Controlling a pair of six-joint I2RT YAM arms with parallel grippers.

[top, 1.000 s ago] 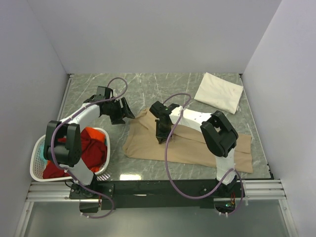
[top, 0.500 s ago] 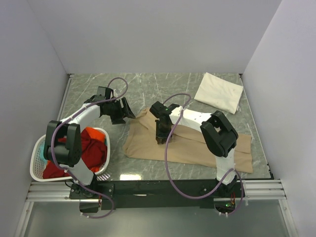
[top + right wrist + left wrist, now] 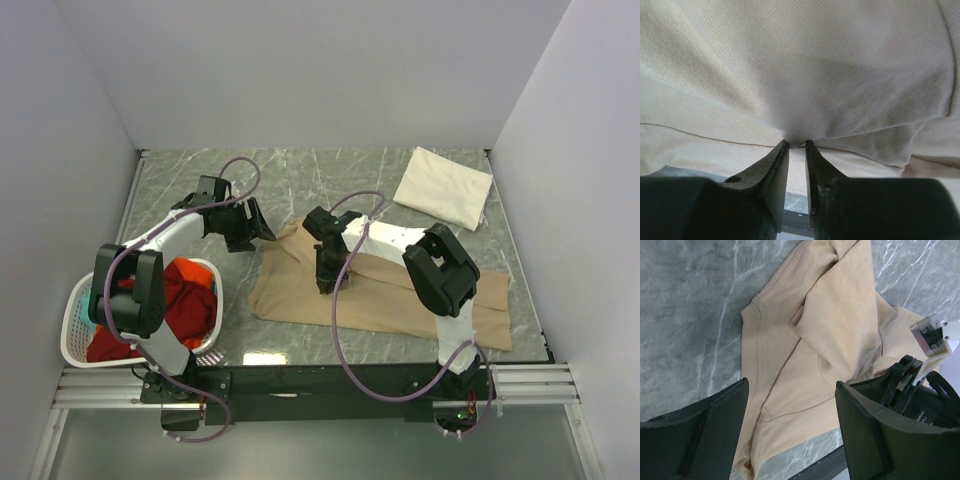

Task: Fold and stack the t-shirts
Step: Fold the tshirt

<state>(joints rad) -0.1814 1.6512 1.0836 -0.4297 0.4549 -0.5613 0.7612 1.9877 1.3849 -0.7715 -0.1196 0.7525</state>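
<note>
A tan t-shirt (image 3: 290,285) lies crumpled across the middle of the marble table, also filling the left wrist view (image 3: 840,315) and the right wrist view (image 3: 815,65). My right gripper (image 3: 322,284) points down into its upper left part; its jaws (image 3: 797,144) stand nearly together with a small fold of the tan cloth pinched at the tips. My left gripper (image 3: 245,226) hovers open just left of the shirt's left edge, nothing between its fingers (image 3: 790,430). A cream-white t-shirt (image 3: 443,186) lies folded flat at the back right.
A white plastic laundry basket (image 3: 75,300) at the near left holds red and orange t-shirts (image 3: 185,305). The right arm's wrist (image 3: 922,385) shows close beside the left gripper. White walls enclose the table on three sides.
The right gripper has shifted slightly on the tan shirt and its jaws have eased a little wider. The left arm has barely moved.
</note>
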